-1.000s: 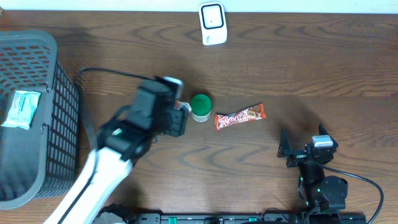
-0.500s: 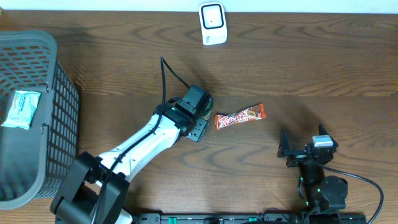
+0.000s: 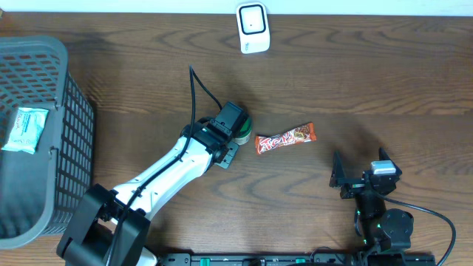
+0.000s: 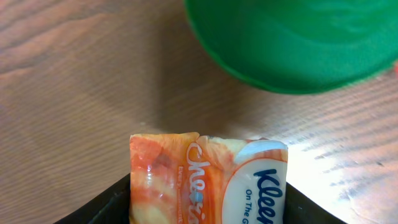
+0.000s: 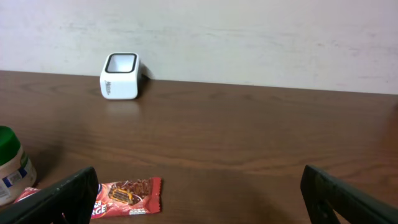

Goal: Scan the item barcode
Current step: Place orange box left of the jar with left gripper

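Left wrist view shows a tissue pack (image 4: 208, 180), orange and white with blue lettering, held above the wooden table (image 4: 74, 81) between the two dark fingers (image 4: 102, 205). One finger is against each side of the pack, so the left gripper (image 3: 226, 153) is closed on the pack at about medium width. Its front edge sticks out past the fingertips. Just ahead of it, with a strip of bare wood between, is the green lid of a jar (image 4: 292, 37).

From overhead, the left arm reaches to the middle of the table. A candy bar (image 3: 285, 138) lies just right of the jar, and a white scanner (image 3: 253, 28) stands well apart at the far edge. A basket (image 3: 74, 125) at the left holds a pale packet (image 3: 24, 129). The right gripper (image 5: 202, 196) stands wide apart and empty near the front edge.
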You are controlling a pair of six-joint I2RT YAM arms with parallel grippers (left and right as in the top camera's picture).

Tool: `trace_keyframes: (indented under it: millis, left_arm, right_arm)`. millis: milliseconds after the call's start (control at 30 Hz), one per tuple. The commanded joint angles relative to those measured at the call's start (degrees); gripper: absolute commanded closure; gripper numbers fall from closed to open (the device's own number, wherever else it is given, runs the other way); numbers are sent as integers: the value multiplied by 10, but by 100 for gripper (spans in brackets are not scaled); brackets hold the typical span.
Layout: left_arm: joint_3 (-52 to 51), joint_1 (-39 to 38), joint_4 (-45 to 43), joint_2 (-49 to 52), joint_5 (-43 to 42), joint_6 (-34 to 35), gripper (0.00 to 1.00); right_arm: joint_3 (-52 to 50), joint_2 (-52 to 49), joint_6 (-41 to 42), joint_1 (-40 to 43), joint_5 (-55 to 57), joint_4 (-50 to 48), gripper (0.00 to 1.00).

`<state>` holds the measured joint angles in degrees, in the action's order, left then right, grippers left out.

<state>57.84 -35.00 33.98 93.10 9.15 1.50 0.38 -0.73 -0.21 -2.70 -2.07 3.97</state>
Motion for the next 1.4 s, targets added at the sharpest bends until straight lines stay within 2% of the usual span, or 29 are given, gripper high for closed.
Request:
trace_keyframes:
  millis: [0,133,200,300,400,567,733,867,967,1000,1100,1233,1367]
  left_arm:
    - [5,12,-8,-14,30,19,37]
    - [5,68,-33,-14,30,101,37]
    - [5,105,-41,-14,29,170,37]
    - [4,150,-50,-14,-3,241,37]
    - [2,166,-72,-5,-41,248,37]
    - [-11,148,-105,28,-42,263,37]
    - [-26,140,-133,94,-43,339,32]
    - [-26,140,-133,123,-87,344,31]
    - [-19,142,-130,101,-102,330,16]
    - [-11,143,-120,85,-103,327,15]
    - [22,148,-73,16,-103,319,10]
    - [84,148,-7,-99,-98,266,5]
    - [166,165,66,-215,-31,231,4]
  right_arm:
    - [-1,2,8,-9,1,2,1]
    - [-1,2,8,-9,1,2,1]
    - [-1,2,8,-9,1,2,1]
    - [-1,2,8,-9,1,2,1]
    - [-1,2,8,-9,1,2,1]
    - [-1,2,8,-9,1,2,1]
    - [-1,2,8,-9,1,2,1]
    - [-1,2,8,-9,1,2,1]
    - [-1,2,8,-9,1,2,1]
    - [-1,2,8,-9,1,2,1]
    - [-1,2,8,-9,1,2,1]
    - [-1,2,8,-9,1,2,1]
    - [-1,2,8,-9,1,2,1]
